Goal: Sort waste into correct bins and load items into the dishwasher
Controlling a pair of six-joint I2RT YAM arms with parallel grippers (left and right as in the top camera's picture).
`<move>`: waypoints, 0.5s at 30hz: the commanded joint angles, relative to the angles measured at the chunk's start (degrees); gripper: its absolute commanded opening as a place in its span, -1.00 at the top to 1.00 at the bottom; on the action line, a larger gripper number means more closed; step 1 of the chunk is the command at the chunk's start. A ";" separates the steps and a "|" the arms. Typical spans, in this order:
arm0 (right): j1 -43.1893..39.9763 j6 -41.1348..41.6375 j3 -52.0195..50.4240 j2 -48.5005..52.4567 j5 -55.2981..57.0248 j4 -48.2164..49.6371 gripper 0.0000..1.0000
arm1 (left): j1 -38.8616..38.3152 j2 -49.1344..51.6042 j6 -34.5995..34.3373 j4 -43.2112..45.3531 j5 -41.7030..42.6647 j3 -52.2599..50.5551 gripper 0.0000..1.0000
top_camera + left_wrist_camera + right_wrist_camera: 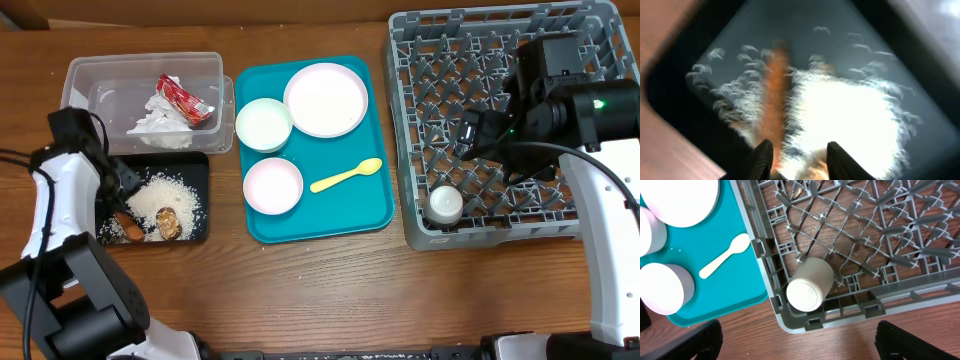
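Orange carrot (126, 226): lies in black tray (197, 168), at 8 o'clock on the surface (330, 290), beside rice (165, 197).
Left pincer (800, 155): over that tray, jaws apart, gripping nothing; view blurred.
Right pincer (805, 342): jaws wide apart, empty, above grey rack (480, 237) at 3 o'clock.
White cup (810, 287): tilted in the rack's 7 o'clock corner.

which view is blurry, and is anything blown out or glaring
Left wrist: heavily blurred, the rice blown out to a white glare, the carrot just an orange smear. Right wrist: sharp and evenly lit, cup and rack crisp. Overhead: in focus, even light, no strong glare.
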 commanded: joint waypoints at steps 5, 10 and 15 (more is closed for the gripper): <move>-0.11 -0.39 -0.13 -0.31 -0.52 0.55 -1.00 | -6.29 -0.48 20.90 -6.73 29.05 14.84 0.21; -0.11 -0.39 -0.13 -0.31 -1.22 0.72 -1.00 | -14.69 -0.48 22.29 -8.41 28.37 17.81 0.21; -0.11 -0.39 -0.13 -0.31 -1.90 1.31 -1.00 | -22.16 -0.48 25.99 -8.52 27.91 18.23 0.21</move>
